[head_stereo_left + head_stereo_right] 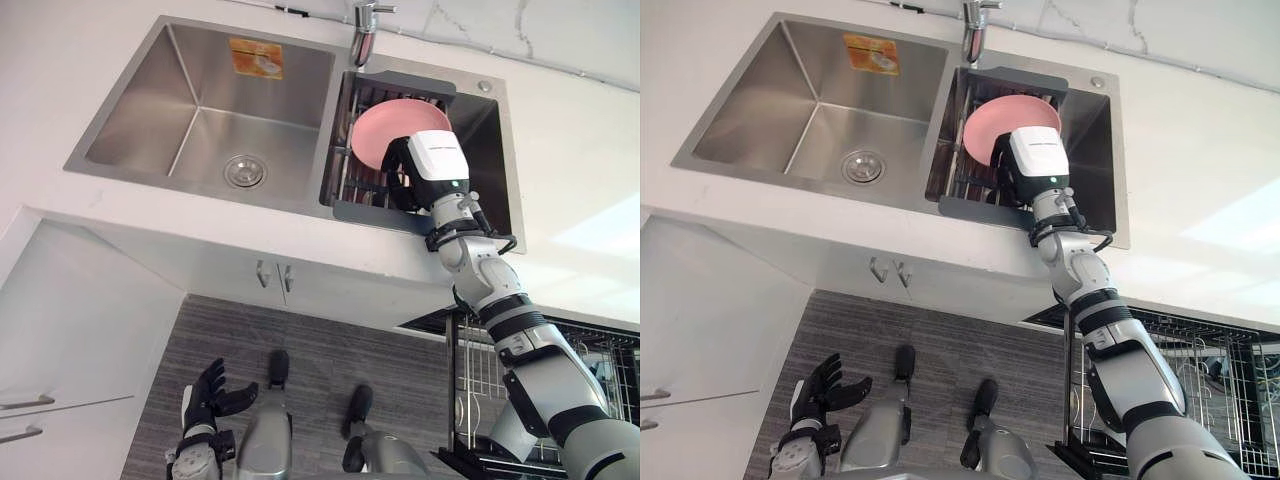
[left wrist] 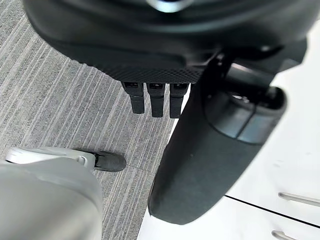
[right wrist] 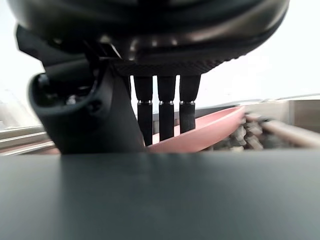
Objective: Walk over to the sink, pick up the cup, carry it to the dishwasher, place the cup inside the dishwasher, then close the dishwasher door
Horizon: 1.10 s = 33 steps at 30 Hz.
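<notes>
A pink plate [image 1: 385, 130] lies slightly tilted in a dark drainer rack [image 1: 352, 185] in the right basin of the steel sink [image 1: 150, 110]. I see no cup. My right hand [image 1: 398, 182] reaches down into that basin at the plate's front right. Its fingers [image 3: 159, 112] hang straight, just before the plate's rim [image 3: 212, 129], and hold nothing. The rack's dark edge [image 3: 160, 195] hides the fingertips' contact. Down by the floor, my left hand [image 1: 208, 395] is idle with its fingers [image 2: 156, 100] relaxed.
A faucet [image 1: 365, 25] stands behind the divide between the basins. The left basin has a drain [image 1: 244, 171]. The dishwasher's wire rack [image 1: 590, 370] is pulled out at the lower right. White cabinet doors [image 1: 60, 330] are at the left, over grey floor [image 1: 320, 350].
</notes>
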Motion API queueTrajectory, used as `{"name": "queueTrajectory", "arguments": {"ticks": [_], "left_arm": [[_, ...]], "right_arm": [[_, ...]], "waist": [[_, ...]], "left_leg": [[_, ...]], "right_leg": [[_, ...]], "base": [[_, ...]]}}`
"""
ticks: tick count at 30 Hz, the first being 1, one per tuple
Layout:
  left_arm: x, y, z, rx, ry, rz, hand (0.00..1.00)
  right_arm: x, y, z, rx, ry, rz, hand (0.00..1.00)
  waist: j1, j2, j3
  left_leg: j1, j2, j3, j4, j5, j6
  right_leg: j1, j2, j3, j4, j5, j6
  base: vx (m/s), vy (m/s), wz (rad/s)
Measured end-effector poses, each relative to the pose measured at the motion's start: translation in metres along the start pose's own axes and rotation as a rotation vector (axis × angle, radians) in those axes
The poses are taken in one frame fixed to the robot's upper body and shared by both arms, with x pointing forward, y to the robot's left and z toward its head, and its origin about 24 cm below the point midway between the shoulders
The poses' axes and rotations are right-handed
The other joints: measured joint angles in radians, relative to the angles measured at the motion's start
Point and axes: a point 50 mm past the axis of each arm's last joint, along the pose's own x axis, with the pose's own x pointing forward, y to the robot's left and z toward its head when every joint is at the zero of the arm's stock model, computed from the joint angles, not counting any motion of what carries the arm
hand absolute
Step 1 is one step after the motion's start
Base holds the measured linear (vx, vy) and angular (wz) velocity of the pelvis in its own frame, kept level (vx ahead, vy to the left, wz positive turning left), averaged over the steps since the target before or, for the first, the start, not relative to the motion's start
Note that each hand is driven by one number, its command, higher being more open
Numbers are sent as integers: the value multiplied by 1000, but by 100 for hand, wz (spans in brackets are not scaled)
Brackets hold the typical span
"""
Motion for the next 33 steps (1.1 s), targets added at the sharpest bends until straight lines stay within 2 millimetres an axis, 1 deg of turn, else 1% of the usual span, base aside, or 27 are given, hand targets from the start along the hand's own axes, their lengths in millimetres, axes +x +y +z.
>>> {"name": "queueTrajectory", "arguments": {"ticks": [2, 6, 11, 12, 13, 14, 15, 16, 18, 19, 21, 22, 24, 25, 27, 29, 31, 33], "left_arm": [[1, 2, 3, 5, -17, 4, 90], [-1, 6, 0, 1, -5, 13, 90], [-6, 8, -9, 5, 23, 15, 90], [-7, 8, -10, 5, 23, 16, 90], [-8, 9, -10, 5, 24, 17, 90], [-8, 9, -10, 6, 25, 17, 90], [-8, 9, -10, 7, 25, 16, 90], [-8, 9, -11, 7, 30, 18, 90], [-10, 11, -13, 8, 36, 21, 90], [-10, 11, -13, 7, 32, 22, 90], [-10, 11, -10, 9, 22, 19, 90], [-10, 11, -10, 18, 19, 11, 90], [-10, 11, -11, 22, 20, 5, 90], [-10, 10, -11, 22, 20, 4, 90], [-11, 11, -12, 23, 25, 7, 90], [-13, 13, -16, 25, 37, 11, 90], [-16, 15, -20, 27, 48, 14, 90], [-18, 17, -22, 29, 58, 18, 90]], "right_arm": [[0, -2, -2, 5, 3, -5, 30], [0, -2, -4, 11, 11, -3, 30], [-4, -8, -2, 81, 9, -38, 30], [-6, -15, -3, 95, 8, -76, 30], [-5, -28, -4, 99, 0, -137, 30], [-5, -36, -5, 102, -1, -171, 30], [-7, -53, -9, 109, -2, -258, 30], [-11, -67, -11, 114, -7, -336, 30], [-17, -82, -11, 121, -26, -419, 30], [-23, -89, -12, 119, -38, -459, 30], [-30, -94, -12, 115, -53, -491, 30], [-36, -91, -13, 116, -51, -485, 30], [-43, -84, -16, 123, -41, -459, 30], [-51, -78, -19, 137, -30, -439, 30], [-63, -69, -24, 141, -8, -406, 30], [-70, -64, -25, 149, 0, -381, 30], [-74, -62, -26, 153, 1, -373, 30], [-77, -61, -29, 155, 6, -363, 30]], "waist": [[-10, -5, -1], [-7, -4, -1], [-6, -3, 0], [-6, -3, 0], [-6, -2, 0], [-6, -2, 0], [-6, -2, 0], [-6, -3, 0], [-11, -3, -1], [-20, -5, -2], [-37, -7, -3], [-45, -12, -7], [-53, -14, -10], [-61, -16, -12], [-69, -20, -25], [-73, -23, -34], [-84, -26, -42], [-87, -30, -58]], "left_leg": [[20, -13, -1, -53, 12, 5], [64, -17, -3, -139, 39, 4], [65, -5, -5, -145, 52, 1], [67, -3, -4, -145, 59, -2], [71, 0, 1, -144, 69, -1], [73, 0, 4, -143, 70, -3], [80, 0, 10, -140, 73, -14], [97, -1, 16, -140, 74, -16], [128, -2, 28, -140, 68, -25], [140, -2, 34, -140, 66, -27], [151, -1, 47, -140, 57, -28], [162, -3, 58, -140, 50, -30], [180, -2, 70, -140, 43, -31], [192, 0, 72, -141, 39, -30], [202, 4, 81, -145, 34, -32], [218, 9, 99, -145, 27, -33], [229, 11, 105, -145, 21, -34], [232, 12, 112, -145, 18, -36]], "right_leg": [[-5, -15, 1, 1, 1, 0], [-9, -18, -4, 17, 5, 1], [-9, -6, -3, 15, 9, -5], [-8, -5, -1, 15, 15, -9], [-5, -2, 1, 14, 18, -9], [-3, -1, 2, 13, 21, -4], [4, -3, 2, 13, 26, -7], [18, -4, 7, 13, 24, -5], [43, -7, 22, 11, 20, -1], [52, -7, 27, 11, 19, 0], [57, -7, 38, 11, 16, 1], [62, -7, 48, 11, 7, 2], [73, -7, 57, 12, 4, 2], [83, -7, 59, 12, 0, 2], [84, -6, 71, 17, -4, 1], [89, -2, 88, 19, -7, 0], [95, -1, 96, 19, -13, 3], [94, 0, 103, 19, -16, 7]], "base": [[40, 39, 14], [14, 7, 11], [41, -32, -1], [94, -26, -5], [91, -21, -6], [119, -17, -4], [138, -16, -5], [146, -18, -6], [137, -23, -18], [118, -19, -19], [79, -9, -19], [54, -6, -23], [27, -10, -20], [10, -10, -13], [-5, -6, -14], [2, -14, -24], [2, -17, -16], [10, -9, -12]]}}
